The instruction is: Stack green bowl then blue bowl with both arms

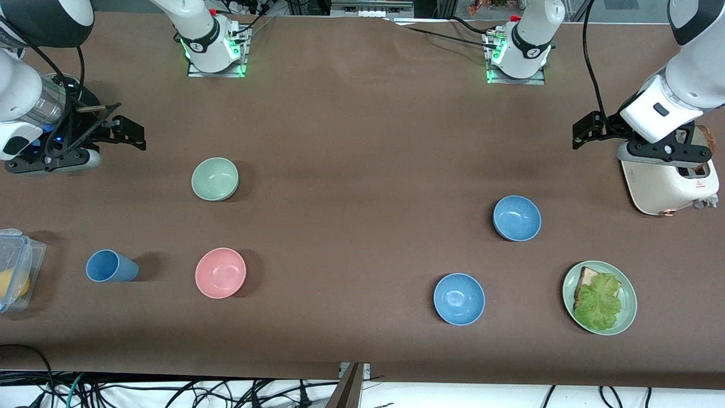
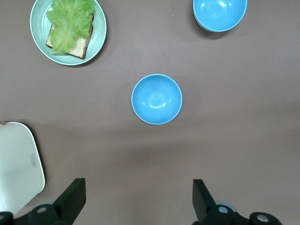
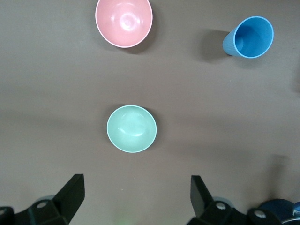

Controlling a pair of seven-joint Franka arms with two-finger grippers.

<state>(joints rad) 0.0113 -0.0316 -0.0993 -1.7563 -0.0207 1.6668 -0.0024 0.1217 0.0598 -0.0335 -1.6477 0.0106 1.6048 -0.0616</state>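
1. Using the pink bowl [image 1: 220, 272] as the landmark. The brighter blue bowl [image 1: 459, 298] sits nearer the front camera than it, toward the left arm's end. That one's a decoy, skip it.
2. The blue bowl [image 1: 516, 218], the duller one, sits a bit farther from the camera than the pink bowl, well off toward the left arm's end.
3. The green bowl [image 1: 214, 179] is just farther back than the pink bowl, almost in line with it.
4. Both look light, rigid and glossy, so probably slippery. I'd pinch the rim wall, one finger inside and one outside, and set it down gently.
5. The right gripper [image 1: 133, 134] hangs over bare surface past the green bowl, toward the right arm's end. Its fingers are spread wide and hold nothing.
6. The left gripper [image 1: 579, 135] is up by the toaster [image 1: 668, 187], also wide open and empty.
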